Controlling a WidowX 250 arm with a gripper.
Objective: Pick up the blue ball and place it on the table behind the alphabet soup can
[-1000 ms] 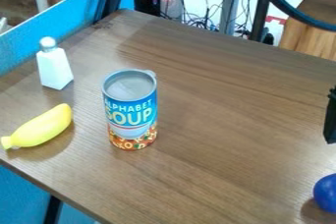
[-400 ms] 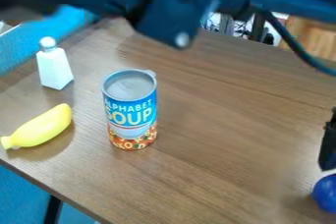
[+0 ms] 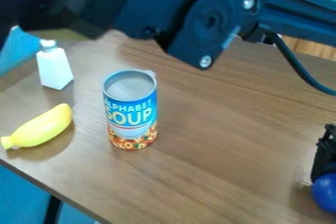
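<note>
Blue ball point(image 3: 325, 193) at right edge of view, on wooden table point(image 3: 223, 169), directly below gripper point(image 3: 322, 170), seemingly touching; round, no long axis, smooth, deep blue. Cannot tell whether gripper is open or closed. Toward view's left, well apart: upright alphabet soup can point(image 3: 130, 115), then yellow toy banana point(image 3: 41, 127), white bottle point(image 3: 54, 68) behind banana.

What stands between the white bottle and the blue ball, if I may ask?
In the camera view, the soup can stands between the white bottle and the blue ball, nearer to the bottle.
</note>
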